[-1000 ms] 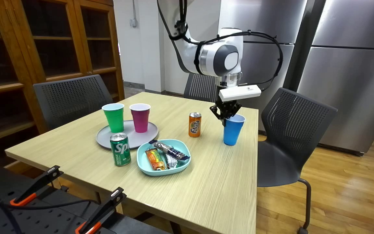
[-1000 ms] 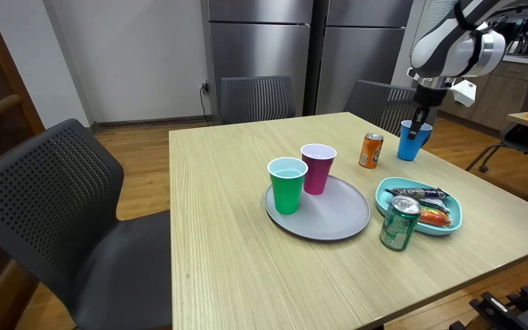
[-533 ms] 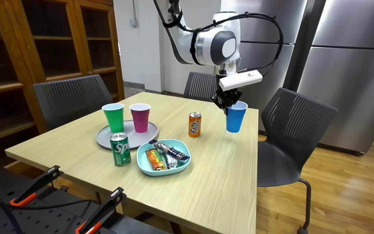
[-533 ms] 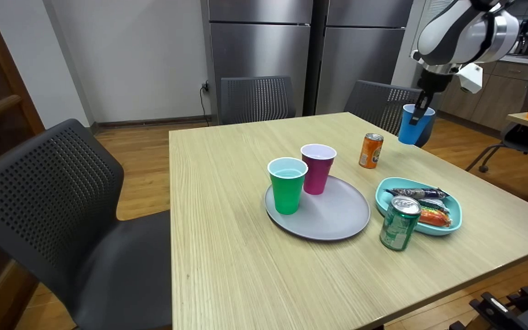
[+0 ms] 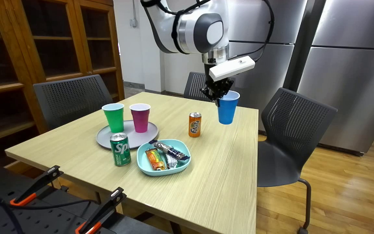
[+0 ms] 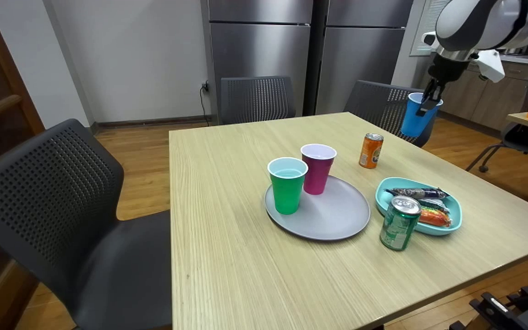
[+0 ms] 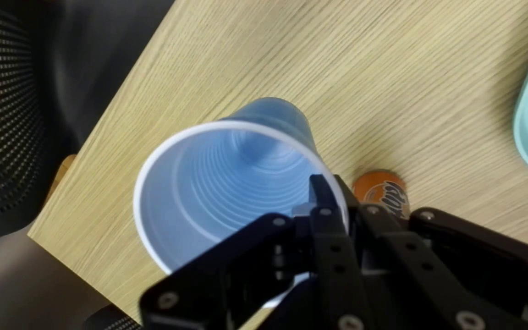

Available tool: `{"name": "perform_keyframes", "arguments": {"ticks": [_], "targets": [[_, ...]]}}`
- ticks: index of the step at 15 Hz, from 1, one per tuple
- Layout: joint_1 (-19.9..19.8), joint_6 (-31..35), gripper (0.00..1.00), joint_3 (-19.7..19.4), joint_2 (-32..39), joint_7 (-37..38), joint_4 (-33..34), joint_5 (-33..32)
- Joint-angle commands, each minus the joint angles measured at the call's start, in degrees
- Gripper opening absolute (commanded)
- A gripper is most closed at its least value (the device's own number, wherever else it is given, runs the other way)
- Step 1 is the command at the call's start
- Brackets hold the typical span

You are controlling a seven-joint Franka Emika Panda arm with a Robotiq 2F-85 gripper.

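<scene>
My gripper (image 5: 218, 102) is shut on the rim and side wall of a blue cup (image 5: 227, 112), one finger inside and one outside, as the wrist view shows (image 7: 330, 183). The cup (image 7: 227, 183) has a white interior, looks empty and hangs above the table, slightly tilted in an exterior view (image 6: 414, 120). An orange Fanta can (image 5: 194, 124) stands upright on the table beside the held cup. In the wrist view the can (image 7: 380, 189) shows just past the fingertips, partly hidden by them.
A grey plate (image 6: 332, 224) bears a green cup (image 6: 287, 188) and a magenta cup (image 6: 317, 169). A green Sprite can (image 5: 120, 149) stands beside a teal bowl (image 5: 164, 173) holding several wrapped snacks. Dark chairs (image 5: 291, 136) surround the wooden table (image 5: 213, 195). Clamps (image 5: 102, 211) sit at its near side.
My gripper has lifted the blue cup off the table and carried it up, then slightly toward the Fanta can's side in an exterior view. The other objects have not moved.
</scene>
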Motion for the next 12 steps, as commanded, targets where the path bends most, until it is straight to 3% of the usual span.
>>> {"name": "perform_keyframes", "arguments": {"ticks": [1, 12], "targets": [[-1.31, 2.33, 0.01, 1.64, -7.76, -4.05, -9.4, 1.66], [5.61, 8.3, 0.01, -0.44, -17.0, 5.35, -26.59, 3.21]]}}
